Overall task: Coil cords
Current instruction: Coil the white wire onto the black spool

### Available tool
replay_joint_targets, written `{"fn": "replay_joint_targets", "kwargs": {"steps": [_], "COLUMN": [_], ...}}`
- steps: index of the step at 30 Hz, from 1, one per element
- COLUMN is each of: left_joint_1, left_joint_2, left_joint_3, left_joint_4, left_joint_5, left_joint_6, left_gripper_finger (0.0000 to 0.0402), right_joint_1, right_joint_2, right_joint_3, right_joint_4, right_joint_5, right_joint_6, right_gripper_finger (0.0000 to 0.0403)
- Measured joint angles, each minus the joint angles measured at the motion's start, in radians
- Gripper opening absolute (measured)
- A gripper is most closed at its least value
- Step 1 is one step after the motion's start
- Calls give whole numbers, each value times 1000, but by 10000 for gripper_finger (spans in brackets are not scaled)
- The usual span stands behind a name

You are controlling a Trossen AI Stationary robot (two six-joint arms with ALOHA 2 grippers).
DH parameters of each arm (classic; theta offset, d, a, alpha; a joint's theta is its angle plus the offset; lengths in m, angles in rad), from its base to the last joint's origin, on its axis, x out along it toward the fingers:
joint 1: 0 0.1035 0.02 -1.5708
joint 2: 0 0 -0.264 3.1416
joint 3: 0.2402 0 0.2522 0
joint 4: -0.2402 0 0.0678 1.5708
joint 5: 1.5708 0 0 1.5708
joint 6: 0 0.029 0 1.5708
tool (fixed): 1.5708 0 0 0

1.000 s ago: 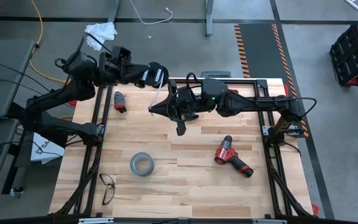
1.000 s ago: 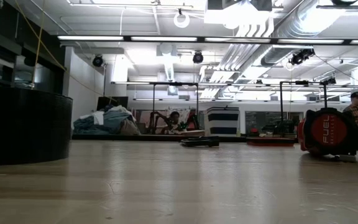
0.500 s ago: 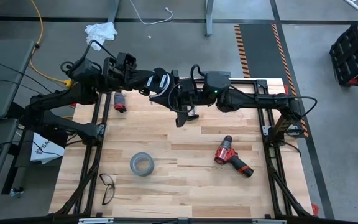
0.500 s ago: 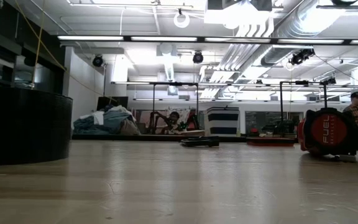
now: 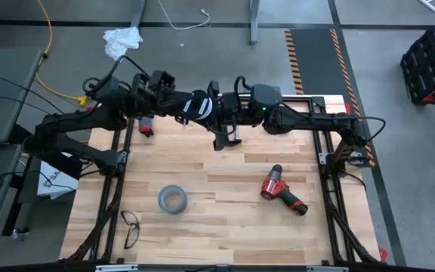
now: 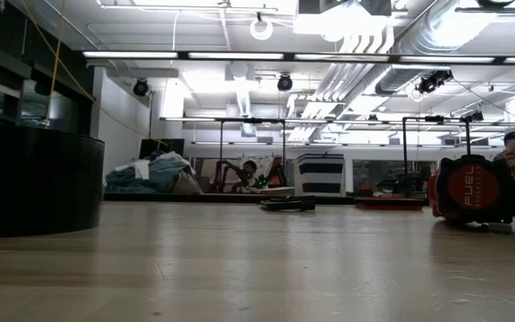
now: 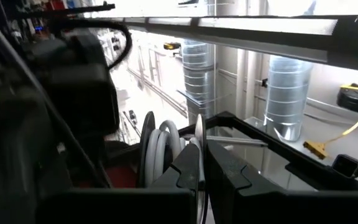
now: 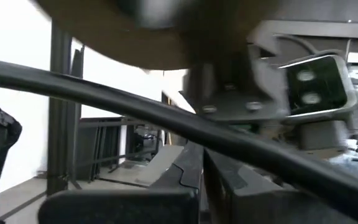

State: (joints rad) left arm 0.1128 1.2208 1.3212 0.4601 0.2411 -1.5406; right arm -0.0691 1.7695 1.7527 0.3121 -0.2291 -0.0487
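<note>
Above the far part of the table (image 5: 225,219), the two arms meet raised well off the wood. From the left, the left end effector (image 5: 186,101) comes in with its jaws pressed together on the cord (image 5: 192,103): the left wrist view shows white turns of cable wound beside a dark disc, clamped right at the fingers (image 7: 229,177). Just to its right, almost touching it, the right end effector (image 5: 216,113) has its jaws fully together too; whether it pinches a loose end of the cable is hard to say, since the overhead view is crowded there and its own camera shows only a dark arm cable crossing. Judging by the stacked white loops, the winding looks largely done, with perhaps a last tail to tuck and the bundle still to set down. Nearer on the table lie a grey tape roll (image 5: 171,199), glasses (image 5: 130,227) and, to the right, a red drill (image 5: 282,193), all untouched.
</note>
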Motion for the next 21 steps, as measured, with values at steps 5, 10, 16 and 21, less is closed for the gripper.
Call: {"fn": "replay_joint_targets", "kwargs": {"steps": [5, 10, 16, 21], "left_joint_1": [-25, -42, -54, -40], "left_joint_2": [-11, -15, -25, -78], "left_joint_3": [0, 0, 0, 0], "left_joint_4": [3, 0, -57, -197], "left_joint_5": [-26, -39, -20, 8], "left_joint_6": [-1, -1, 13, 113], "left_gripper_finger": [5, 5, 5, 5], "right_joint_1": [-13, -28, -47, -65], "right_joint_2": [0, 0, 0, 0], "right_joint_3": [0, 0, 0, 0], "right_joint_4": [35, 48, 54, 48], "right_joint_5": [5, 5, 8, 9], "right_joint_6": [-3, -4, -5, -4], "right_gripper_finger": [0, 0, 0, 0]}}
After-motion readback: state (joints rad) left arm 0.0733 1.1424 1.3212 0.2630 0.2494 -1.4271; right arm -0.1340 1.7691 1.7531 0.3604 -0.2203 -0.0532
